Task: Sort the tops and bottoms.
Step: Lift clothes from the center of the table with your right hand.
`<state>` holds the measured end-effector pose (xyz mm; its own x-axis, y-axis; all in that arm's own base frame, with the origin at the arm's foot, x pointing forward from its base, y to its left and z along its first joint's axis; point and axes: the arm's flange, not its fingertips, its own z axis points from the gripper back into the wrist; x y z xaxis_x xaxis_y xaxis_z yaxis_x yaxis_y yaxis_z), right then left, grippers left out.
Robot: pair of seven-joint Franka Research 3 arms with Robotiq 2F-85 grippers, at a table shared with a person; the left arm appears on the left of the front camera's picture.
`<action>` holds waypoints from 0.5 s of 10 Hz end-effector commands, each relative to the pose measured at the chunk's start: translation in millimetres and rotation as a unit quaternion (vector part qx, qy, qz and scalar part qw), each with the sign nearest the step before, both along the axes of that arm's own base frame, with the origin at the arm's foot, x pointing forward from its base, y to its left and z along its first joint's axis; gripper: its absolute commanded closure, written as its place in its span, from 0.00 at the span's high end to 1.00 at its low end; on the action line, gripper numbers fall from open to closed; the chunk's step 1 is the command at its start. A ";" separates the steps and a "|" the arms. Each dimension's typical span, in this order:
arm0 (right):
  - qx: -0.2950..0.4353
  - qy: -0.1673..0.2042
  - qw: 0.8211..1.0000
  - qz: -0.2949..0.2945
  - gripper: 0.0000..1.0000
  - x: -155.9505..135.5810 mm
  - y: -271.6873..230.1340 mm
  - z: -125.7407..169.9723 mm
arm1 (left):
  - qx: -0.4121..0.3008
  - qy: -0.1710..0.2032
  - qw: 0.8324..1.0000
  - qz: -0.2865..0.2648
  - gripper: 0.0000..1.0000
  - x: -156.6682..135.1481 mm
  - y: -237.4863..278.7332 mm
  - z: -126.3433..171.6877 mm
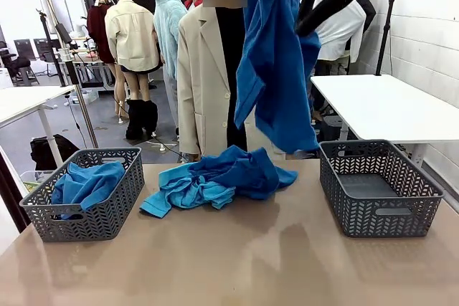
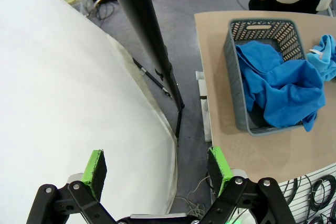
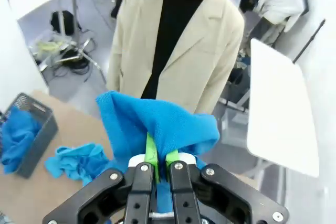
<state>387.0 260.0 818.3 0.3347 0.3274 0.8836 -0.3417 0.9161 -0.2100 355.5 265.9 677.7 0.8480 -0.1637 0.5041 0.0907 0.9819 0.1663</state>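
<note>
A royal blue garment hangs high above the table's far edge, in front of the person. In the right wrist view my right gripper is shut on a bunched fold of this garment. A pile of royal blue and sky blue clothes lies on the table's middle. The left grey basket holds a blue garment. My left gripper is open and holds nothing; it hangs off the table's side, with that basket and its blue garment ahead of it.
A second grey basket stands at the table's right with nothing in it. A person in a beige coat stands at the far edge. A white table is behind on the right. A black pole rises near my left gripper.
</note>
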 end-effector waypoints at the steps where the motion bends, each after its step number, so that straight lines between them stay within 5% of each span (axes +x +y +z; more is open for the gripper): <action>1: -0.010 -0.015 1.000 -0.015 0.00 -10.5 -8.9 0.5 | -0.002 -0.001 1.000 0.004 1.00 0.3 -1.5 0.4; 5: 0.000 -0.012 1.000 -0.005 0.00 -10.3 -5.4 10.5 | -0.002 -0.001 1.000 0.004 1.00 0.3 -1.5 0.4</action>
